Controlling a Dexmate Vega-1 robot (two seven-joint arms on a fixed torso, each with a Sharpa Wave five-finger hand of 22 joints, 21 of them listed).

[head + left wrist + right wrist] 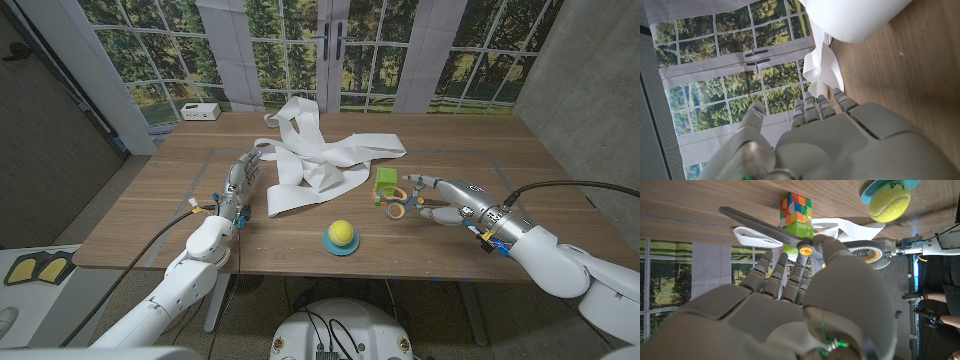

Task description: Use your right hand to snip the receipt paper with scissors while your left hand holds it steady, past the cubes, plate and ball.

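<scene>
Two hands work a wooden table (150, 215) before forest-print windows (270, 45): the right hand (450, 198) grips scissors (397, 207) beside the cubes (385, 182); receipt paper (320, 160) lies at the left hand's (243, 180) straight, empty fingertips.

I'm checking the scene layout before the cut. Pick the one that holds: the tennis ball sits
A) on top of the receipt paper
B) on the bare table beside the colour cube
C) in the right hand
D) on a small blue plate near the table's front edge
D: in the head view the tennis ball rests on the small blue plate near the front edge, apart from the receipt paper and the right hand.
</scene>
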